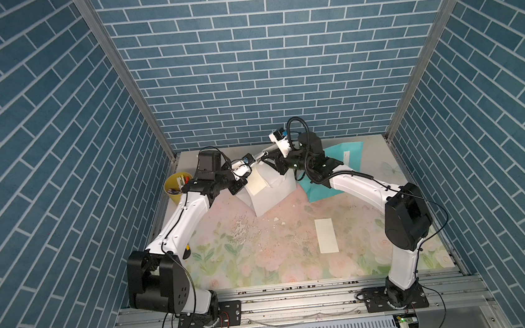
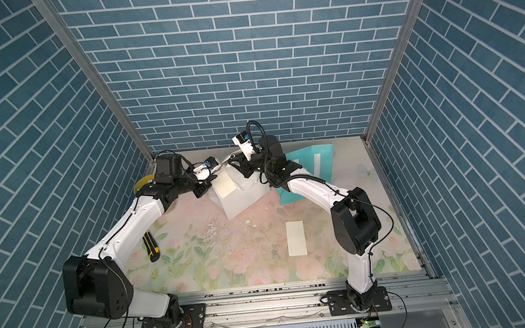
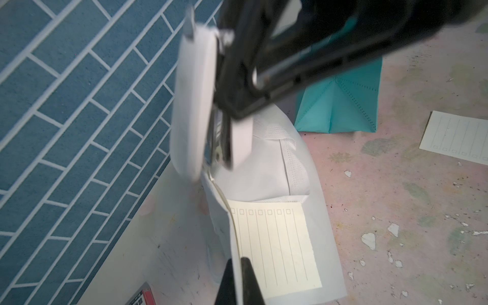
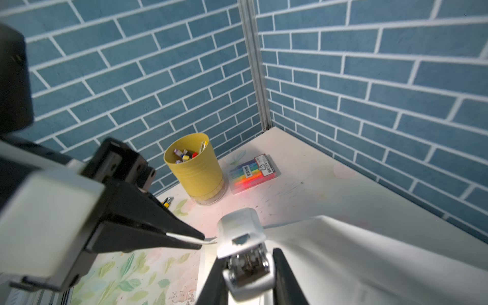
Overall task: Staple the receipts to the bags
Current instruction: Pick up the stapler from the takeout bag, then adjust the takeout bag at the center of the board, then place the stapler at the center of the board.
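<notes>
The white bag (image 1: 272, 199) (image 2: 242, 204) lies at the back middle of the table with one edge lifted. A cream lined receipt (image 3: 277, 243) (image 1: 256, 183) rests against that raised side. My left gripper (image 3: 239, 260) (image 4: 200, 239) is shut on the bag's edge where the receipt's edge meets it. My right gripper (image 4: 245, 266) is shut on the small white stapler (image 4: 241, 235) (image 3: 192, 105), whose front end meets the bag's raised rim. The teal bag (image 1: 349, 150) (image 3: 340, 105) lies behind the right arm, with a small slip (image 1: 346, 156) on it. Another receipt (image 1: 326, 235) (image 2: 296, 238) lies loose on the mat.
A yellow pen cup (image 4: 195, 169) (image 1: 174, 187) stands at the back left, and a pack of coloured markers (image 4: 253, 173) lies beside it. A black and yellow utility knife (image 2: 151, 246) lies by the left arm. Brick-pattern walls close three sides.
</notes>
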